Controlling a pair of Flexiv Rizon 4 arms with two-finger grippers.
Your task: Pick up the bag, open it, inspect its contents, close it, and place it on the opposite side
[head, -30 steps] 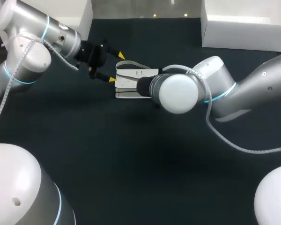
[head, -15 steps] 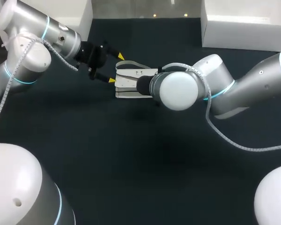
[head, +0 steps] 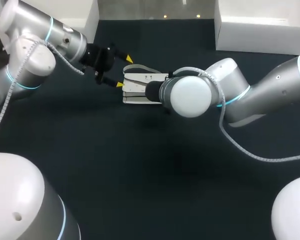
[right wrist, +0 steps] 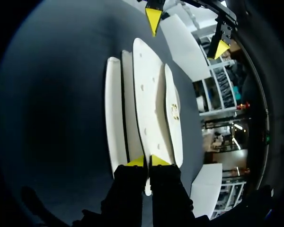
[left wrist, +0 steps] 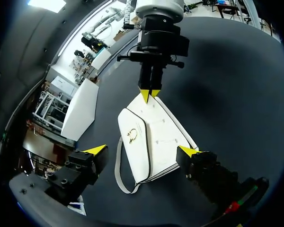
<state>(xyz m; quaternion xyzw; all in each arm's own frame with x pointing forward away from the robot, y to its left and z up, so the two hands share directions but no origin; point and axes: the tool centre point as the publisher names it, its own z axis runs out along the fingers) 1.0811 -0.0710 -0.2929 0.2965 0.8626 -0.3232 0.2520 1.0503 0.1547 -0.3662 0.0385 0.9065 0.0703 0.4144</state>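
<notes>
While the near stretch of the table (head: 140, 180) lies bare in front of me, the work sits farther out, past the middle. My right arm comes in from its own side, and its bulky wrist hides the fingers from above. Its wrist camera shows the right gripper (right wrist: 147, 161) closed to a thin slit, both yellow tips pinching one edge panel of the bag (right wrist: 146, 99).

The bag is small, white and flat-sided, and I cannot tell whether it rests on the table or hangs just over it. It has a gold clasp (left wrist: 131, 135) on its flap. A narrow strap (left wrist: 119, 166) loops loose from the end nearer my left arm.

Just beyond, the left gripper (head: 124, 72) stands wide apart, one finger on either side of that end, with nothing in its hold. Whether either tip touches the bag I cannot make out.

I judge the bag to be light and semi-stiff. The panels hold their shape, but the flap and strap will flop, and the smooth skin looks slippery under a narrow pinch. Held by one thin edge it could swing or peel free, so I would take the body across its thickness with the left and stay off the strap.

Farthest back, a white box (head: 260, 30) sits at the table's far right.
</notes>
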